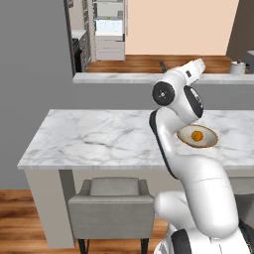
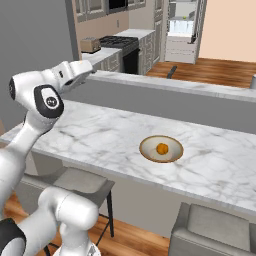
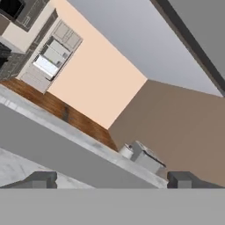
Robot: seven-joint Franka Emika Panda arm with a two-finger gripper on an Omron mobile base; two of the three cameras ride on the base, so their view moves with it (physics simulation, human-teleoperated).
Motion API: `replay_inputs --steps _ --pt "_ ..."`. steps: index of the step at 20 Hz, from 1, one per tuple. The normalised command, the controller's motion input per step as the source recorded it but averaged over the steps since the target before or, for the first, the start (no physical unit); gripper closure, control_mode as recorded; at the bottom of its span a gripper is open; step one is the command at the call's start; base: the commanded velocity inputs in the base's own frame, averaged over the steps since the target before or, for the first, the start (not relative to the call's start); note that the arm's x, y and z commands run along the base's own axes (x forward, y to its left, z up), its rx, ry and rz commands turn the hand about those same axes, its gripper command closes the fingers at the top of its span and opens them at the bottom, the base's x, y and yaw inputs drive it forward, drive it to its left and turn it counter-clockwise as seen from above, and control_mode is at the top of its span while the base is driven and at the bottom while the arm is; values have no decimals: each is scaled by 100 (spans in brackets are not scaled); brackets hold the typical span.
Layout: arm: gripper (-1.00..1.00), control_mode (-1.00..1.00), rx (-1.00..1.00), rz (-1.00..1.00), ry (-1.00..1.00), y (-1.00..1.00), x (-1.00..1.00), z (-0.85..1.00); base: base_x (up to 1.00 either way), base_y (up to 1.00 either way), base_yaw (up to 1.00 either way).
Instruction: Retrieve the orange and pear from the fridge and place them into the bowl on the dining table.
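Observation:
The orange (image 1: 197,135) (image 2: 162,148) lies inside the tan, cream-lined bowl (image 1: 212,140) (image 2: 147,150) on the marble dining table (image 1: 99,134) (image 2: 100,130). My gripper (image 3: 112,180) is open, its fingertips (image 3: 41,179) wide apart with nothing between them. The hand (image 1: 197,67) (image 2: 75,71) is raised above the table, up and away from the bowl, and points over the ledge towards the far room. The fridge (image 1: 109,30) (image 2: 182,25) (image 3: 50,61) stands far back with its door open and its shelves showing. I cannot make out the pear.
A higher marble ledge (image 1: 114,78) (image 2: 175,85) on a grey wall runs behind the table, with a metal pot (image 1: 237,67) (image 3: 127,151) beyond it. Grey chairs (image 1: 111,203) (image 2: 215,230) are tucked under the table's near edge. A stove (image 2: 120,42) and a toaster (image 2: 90,45) are at the back left.

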Motion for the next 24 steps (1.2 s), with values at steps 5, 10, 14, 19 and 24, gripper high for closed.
replay_inputs --steps 5,10,14,19,24 --pt "-100 -100 7 0 18 52 0 42 0 0 0" --pt "-100 -100 36 0 12 27 -18 7 0 0 0" --pt "-100 -100 50 0 -4 1 -69 -18 0 0 0" --pt "-100 -100 50 2 -17 0 -99 -29 0 0 0" --pt "-100 -100 50 6 -18 0 -86 -48 0 0 0"
